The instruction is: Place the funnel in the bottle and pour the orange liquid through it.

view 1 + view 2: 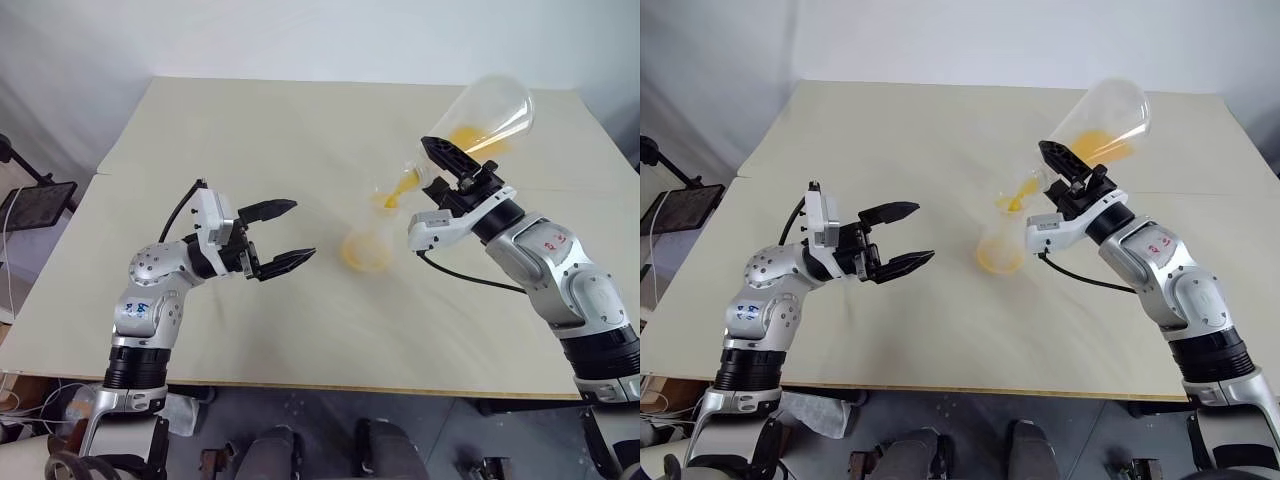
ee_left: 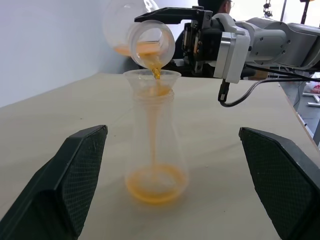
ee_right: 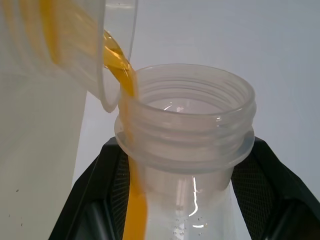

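A frosted bottle (image 1: 365, 250) stands upright on the pale table (image 1: 250, 130) with the small clear funnel (image 1: 385, 195) seated in its mouth. My right gripper (image 1: 452, 172) is shut on the threaded neck of a large clear cone-shaped flask (image 1: 490, 115), which is tilted mouth-down over the funnel. The orange liquid (image 2: 156, 75) streams from the flask's lip into the funnel, runs down inside the bottle and pools at its bottom (image 2: 156, 184); some remains in the flask (image 1: 470, 138). My left gripper (image 1: 303, 230) hangs open just left of the bottle, not touching it.
The table's near edge runs below both arms, and its left edge is close to my left elbow. A black stand (image 1: 35, 205) sits off the table at the far left. A person (image 2: 215, 5) is partly visible behind the right arm.
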{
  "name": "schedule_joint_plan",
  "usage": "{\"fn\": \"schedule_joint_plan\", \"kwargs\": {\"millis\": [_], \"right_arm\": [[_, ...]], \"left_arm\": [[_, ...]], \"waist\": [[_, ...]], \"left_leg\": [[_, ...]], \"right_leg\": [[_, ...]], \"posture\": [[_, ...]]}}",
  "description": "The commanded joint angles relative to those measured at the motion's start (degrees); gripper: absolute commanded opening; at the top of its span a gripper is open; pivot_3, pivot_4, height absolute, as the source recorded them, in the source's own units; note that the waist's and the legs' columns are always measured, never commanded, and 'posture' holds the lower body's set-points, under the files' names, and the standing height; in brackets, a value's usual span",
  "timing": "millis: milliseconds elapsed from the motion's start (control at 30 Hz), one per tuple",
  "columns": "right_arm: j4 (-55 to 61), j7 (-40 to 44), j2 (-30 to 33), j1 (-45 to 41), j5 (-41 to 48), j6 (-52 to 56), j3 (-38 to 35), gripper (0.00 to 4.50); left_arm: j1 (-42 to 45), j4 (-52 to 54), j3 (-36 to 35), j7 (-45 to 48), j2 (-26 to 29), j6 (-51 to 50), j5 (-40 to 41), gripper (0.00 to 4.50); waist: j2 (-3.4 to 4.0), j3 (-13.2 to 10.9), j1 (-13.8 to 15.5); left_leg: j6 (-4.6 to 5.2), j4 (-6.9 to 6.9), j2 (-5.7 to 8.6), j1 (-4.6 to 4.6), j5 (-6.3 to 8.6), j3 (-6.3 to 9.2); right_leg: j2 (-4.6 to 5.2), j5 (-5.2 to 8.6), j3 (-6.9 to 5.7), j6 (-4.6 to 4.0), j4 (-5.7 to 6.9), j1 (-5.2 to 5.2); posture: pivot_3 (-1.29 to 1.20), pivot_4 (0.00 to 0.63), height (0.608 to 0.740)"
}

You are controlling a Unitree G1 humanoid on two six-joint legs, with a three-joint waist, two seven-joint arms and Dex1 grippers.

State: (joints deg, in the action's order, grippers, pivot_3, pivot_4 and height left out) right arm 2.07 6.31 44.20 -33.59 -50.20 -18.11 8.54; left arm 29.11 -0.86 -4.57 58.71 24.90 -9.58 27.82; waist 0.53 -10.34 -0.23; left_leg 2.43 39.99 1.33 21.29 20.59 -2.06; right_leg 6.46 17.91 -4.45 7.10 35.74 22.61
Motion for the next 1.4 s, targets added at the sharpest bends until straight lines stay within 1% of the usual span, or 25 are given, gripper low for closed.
{"fn": "schedule_joint_plan", "kwargs": {"millis": [33, 1400], "right_arm": [[1.41, -1.8, 0.91, -1.82, 0.04, -0.55, -1.74, 2.42], [-2.23, -4.55, 1.5, -4.04, -2.74, -3.52, -1.09, 2.42]], "left_arm": [[1.33, 0.67, -0.44, -0.34, -0.3, 0.79, 0.86, 4.5], [0.39, 1.15, -0.59, -1.31, -1.84, 1.65, 0.72, 4.5]], "waist": [[0.0, 0.0, 0.0], [0.0, 0.0, 0.0]], "left_leg": [[0.0, 0.0, 0.0, 0.0, 0.0, 0.0], [-0.01, 0.0, 0.0, 0.0, 0.0, 0.0]], "right_leg": [[0.0, 0.0, 0.0, 0.0, 0.0, 0.0], [-0.01, 0.0, 0.0, 0.0, 0.0, 0.0]], "posture": [[0.0, 0.15, 0.74], [0.0, 0.15, 0.74]]}}
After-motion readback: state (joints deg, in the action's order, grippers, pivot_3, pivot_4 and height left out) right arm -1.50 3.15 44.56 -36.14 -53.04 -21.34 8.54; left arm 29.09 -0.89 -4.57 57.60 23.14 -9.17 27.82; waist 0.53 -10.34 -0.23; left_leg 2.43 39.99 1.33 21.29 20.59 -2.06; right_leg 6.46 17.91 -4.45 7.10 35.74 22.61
